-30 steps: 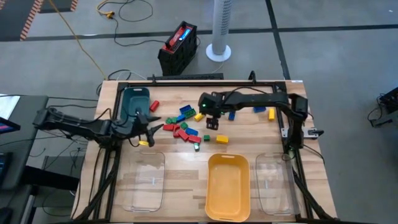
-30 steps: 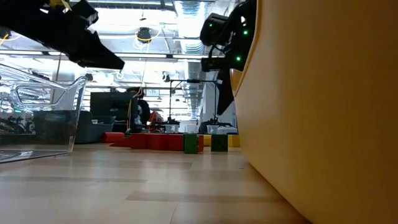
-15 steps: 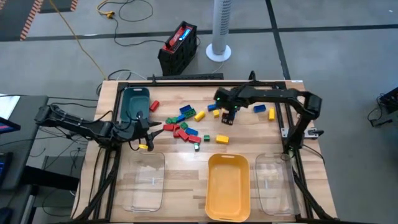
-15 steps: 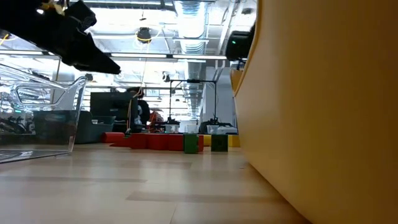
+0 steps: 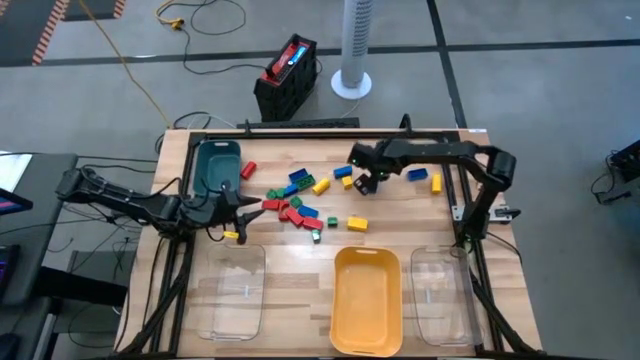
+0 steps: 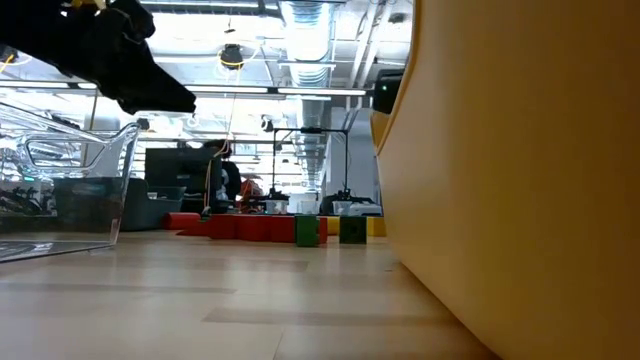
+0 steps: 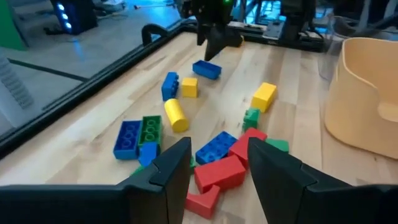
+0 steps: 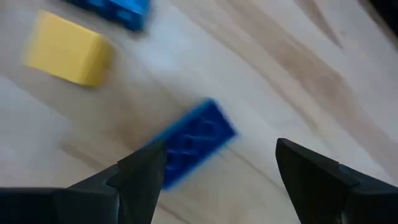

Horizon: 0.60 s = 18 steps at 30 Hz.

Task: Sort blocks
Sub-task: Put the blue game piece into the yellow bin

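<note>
Several small red, green, blue and yellow blocks (image 5: 297, 203) lie loose on the wood in the table's middle, and the left wrist view shows them close up as blocks (image 7: 214, 163). My left gripper (image 5: 243, 205) hangs open just left of the heap, and its fingers (image 7: 168, 177) point at the red and blue bricks. My right gripper (image 5: 366, 184) is open over the far right part of the scatter. Below it a blue block (image 8: 196, 140) lies flat on the wood, with a yellow block (image 8: 67, 48) beside it.
A teal tray (image 5: 218, 165) sits at the far left. Along the near edge stand a clear tray (image 5: 232, 290), a yellow tray (image 5: 366, 298) and a second clear tray (image 5: 440, 295). The yellow tray's wall (image 6: 520, 180) blocks the right half of the low view.
My right gripper has travelled toward the table's right edge, from beside the heap to above the blue block. It stays open. The blocks lie where they were.
</note>
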Each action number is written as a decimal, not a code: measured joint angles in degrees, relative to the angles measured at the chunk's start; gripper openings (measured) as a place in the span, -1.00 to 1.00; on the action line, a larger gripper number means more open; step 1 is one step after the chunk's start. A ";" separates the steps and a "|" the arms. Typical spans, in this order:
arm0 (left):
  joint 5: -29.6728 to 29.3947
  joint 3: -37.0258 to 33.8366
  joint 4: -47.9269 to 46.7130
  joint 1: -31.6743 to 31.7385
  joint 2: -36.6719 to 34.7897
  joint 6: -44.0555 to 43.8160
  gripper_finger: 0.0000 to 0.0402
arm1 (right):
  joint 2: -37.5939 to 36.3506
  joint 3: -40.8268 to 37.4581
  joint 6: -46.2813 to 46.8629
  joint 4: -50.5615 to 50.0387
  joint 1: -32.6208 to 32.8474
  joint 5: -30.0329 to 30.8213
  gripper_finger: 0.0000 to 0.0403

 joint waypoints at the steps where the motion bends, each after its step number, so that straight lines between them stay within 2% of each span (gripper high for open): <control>1: 0.19 0.00 -0.44 -0.19 0.02 -0.21 -0.23 | 0.02 -0.15 0.90 1.11 0.85 0.98 0.57; 6: 0.48 0.00 -3.41 -2.18 0.02 -1.07 -0.23 | -1.27 -5.03 5.97 9.00 4.00 3.76 0.57; 18: 0.17 0.00 -2.59 -3.33 0.02 -1.42 -0.23 | -2.15 -14.54 13.50 20.99 3.66 7.32 0.57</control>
